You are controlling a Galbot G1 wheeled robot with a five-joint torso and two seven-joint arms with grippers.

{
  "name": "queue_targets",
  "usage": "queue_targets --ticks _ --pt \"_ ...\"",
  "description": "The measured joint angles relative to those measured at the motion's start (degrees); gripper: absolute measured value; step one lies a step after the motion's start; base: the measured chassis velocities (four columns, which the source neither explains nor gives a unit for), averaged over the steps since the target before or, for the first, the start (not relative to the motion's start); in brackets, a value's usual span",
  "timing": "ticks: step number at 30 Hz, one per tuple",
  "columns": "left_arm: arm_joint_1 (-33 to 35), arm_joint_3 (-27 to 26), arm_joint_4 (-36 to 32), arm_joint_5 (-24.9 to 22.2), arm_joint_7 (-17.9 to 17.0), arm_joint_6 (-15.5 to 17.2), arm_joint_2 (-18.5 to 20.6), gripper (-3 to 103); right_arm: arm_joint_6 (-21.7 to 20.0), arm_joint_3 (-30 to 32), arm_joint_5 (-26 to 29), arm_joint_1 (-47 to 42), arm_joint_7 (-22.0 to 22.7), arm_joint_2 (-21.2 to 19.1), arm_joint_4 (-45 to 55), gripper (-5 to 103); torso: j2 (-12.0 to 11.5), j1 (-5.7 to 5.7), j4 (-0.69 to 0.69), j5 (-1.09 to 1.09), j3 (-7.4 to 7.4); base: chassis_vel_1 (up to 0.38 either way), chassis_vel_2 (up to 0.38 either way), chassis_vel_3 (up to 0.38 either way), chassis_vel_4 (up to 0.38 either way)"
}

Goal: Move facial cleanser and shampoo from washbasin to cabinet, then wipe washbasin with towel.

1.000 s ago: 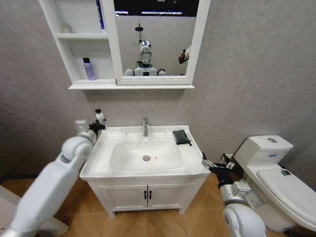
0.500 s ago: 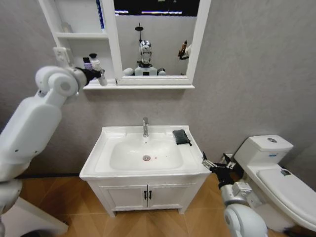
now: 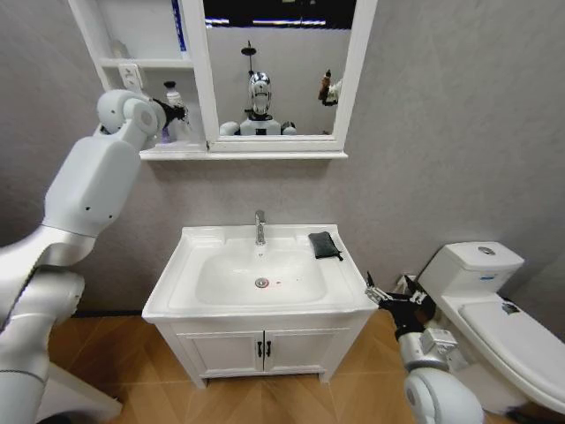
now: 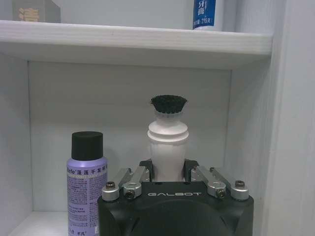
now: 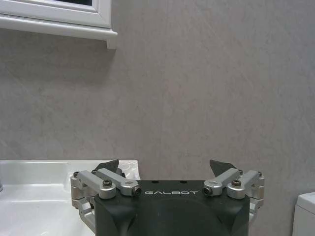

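My left gripper (image 3: 177, 111) is shut on the facial cleanser (image 4: 168, 147), a white bottle with a black bristle top. It holds the bottle upright inside the lower open compartment of the cabinet (image 3: 146, 64). The purple shampoo bottle (image 4: 86, 182) with a black cap stands right beside it on the same shelf. Below, the white washbasin (image 3: 221, 278) has its chrome tap (image 3: 259, 227) at the back. The dark folded towel (image 3: 324, 245) lies on the basin's back right rim. My right gripper (image 3: 388, 296) hangs open just off the basin's front right corner, fingers (image 5: 222, 167) spread on nothing.
A blue tube (image 4: 206, 14) stands on the cabinet's upper shelf. The framed mirror (image 3: 278, 71) adjoins the compartments on the right. A white toilet (image 3: 494, 300) stands to the right of the two-door vanity (image 3: 265, 349). A grey wall lies behind.
My left arm has carried the white bottle up from the basin's left rim and moved it into the lower cabinet compartment. The right arm has barely shifted.
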Motion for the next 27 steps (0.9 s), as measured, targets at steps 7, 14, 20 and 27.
queue_targets --ticks 7,14,20,27 --pt "-0.1 0.2 3.4 3.1 1.4 -0.8 -1.1 31 0.0 0.1 0.1 0.0 0.1 0.0 0.1 100 0.0 -0.01 0.01 0.0 0.0 0.0 0.0 0.0 0.0" --pt "-0.2 -0.2 5.3 4.4 2.1 -1.0 -2.2 49 -0.1 0.1 0.1 0.1 0.1 -0.1 0.1 100 0.0 -0.01 -0.01 0.0 0.0 0.0 0.0 0.0 0.0" --pt "-0.2 -0.7 6.0 5.3 2.4 -1.0 -2.3 70 -0.1 0.1 0.1 0.0 0.1 -0.1 0.2 100 0.0 -0.01 0.0 0.0 0.0 0.0 0.0 0.0 0.0" --pt "0.5 -2.0 3.6 5.4 2.2 -0.9 -1.5 92 -0.1 0.0 0.0 0.0 0.1 0.0 0.4 100 0.0 -0.01 -0.01 0.0 0.0 0.0 0.0 0.0 0.0"
